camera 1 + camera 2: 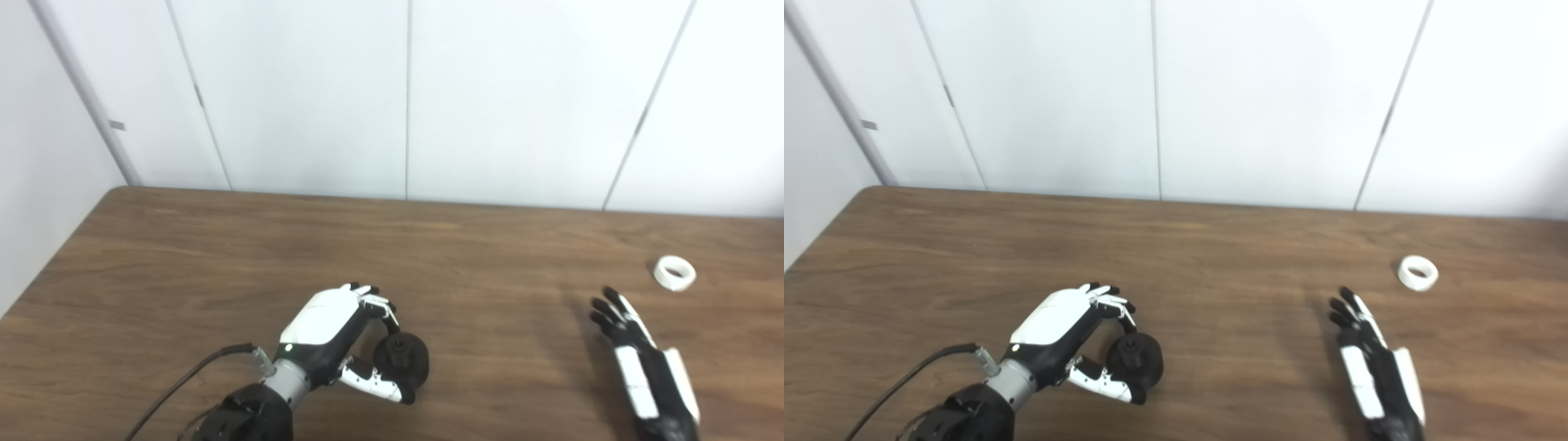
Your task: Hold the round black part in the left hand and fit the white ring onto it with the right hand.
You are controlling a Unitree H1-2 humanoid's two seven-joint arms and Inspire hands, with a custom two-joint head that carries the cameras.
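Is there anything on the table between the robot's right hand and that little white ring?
Nothing: only bare wooden table separates the right hand from the white ring, in both eye views.

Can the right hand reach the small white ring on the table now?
Probably yes: the right hand is open, and only bare wooden table lies between it and the small white ring.

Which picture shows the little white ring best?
The left eye view: the white ring looks a bit bigger there, with its hole clear. The right eye view shows the same ring on the table, only slightly smaller, beyond the open right hand.
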